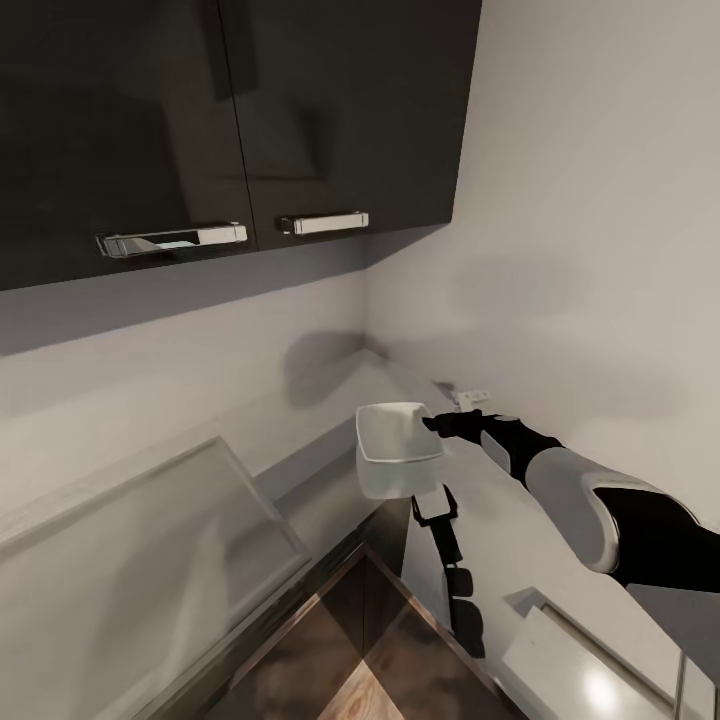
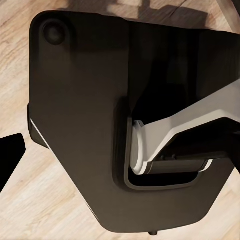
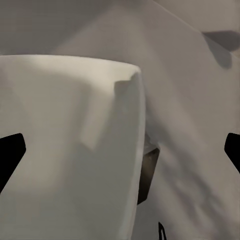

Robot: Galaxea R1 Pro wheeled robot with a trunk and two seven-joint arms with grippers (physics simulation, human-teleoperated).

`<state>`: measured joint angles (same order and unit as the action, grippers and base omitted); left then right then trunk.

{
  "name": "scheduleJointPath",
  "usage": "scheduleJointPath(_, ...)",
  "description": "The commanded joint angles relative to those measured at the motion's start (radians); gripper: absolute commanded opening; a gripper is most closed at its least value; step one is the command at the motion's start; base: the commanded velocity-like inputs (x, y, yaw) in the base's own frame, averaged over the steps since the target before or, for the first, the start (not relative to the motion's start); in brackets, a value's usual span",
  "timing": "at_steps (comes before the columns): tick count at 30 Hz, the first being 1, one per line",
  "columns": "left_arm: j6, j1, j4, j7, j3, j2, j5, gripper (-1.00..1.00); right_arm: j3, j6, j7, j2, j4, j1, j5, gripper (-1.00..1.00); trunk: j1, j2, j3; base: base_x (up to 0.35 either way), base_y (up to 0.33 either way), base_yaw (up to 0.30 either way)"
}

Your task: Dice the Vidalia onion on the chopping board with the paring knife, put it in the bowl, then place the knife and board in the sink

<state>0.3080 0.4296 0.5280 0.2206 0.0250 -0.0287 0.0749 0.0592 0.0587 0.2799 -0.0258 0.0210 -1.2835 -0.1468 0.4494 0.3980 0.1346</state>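
Leftward, the bowl (image 1: 398,433) is seen on the countertop (image 1: 330,490), directly at the right gripper (image 1: 437,424); whether its claw is released or clenched cannot be told. Any approach is best kept slow and level, so the bowl is not nudged.

Right arm (image 1: 590,495) stretched forward and leftward, its fingers (image 1: 437,423) at arm's end, grip state unclear
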Motion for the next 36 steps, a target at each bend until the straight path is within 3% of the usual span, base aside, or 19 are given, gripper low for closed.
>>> scheduleJointPath(1,-0.001,0.000,0.001,0.008,0.003,0.000,0.008,1.00,0.007,0.006,0.004,0.000,0.002,0.000,-0.010,1.00,0.001,0.002,0.002,0.000,0.000,0.000)
scheduleJointPath(36,-0.001,0.000,0.001,0.008,0.003,0.000,0.008,1.00,0.007,0.006,0.005,0.000,0.002,0.000,-0.008,1.00,0.001,0.002,0.008,0.000,0.000,0.000)
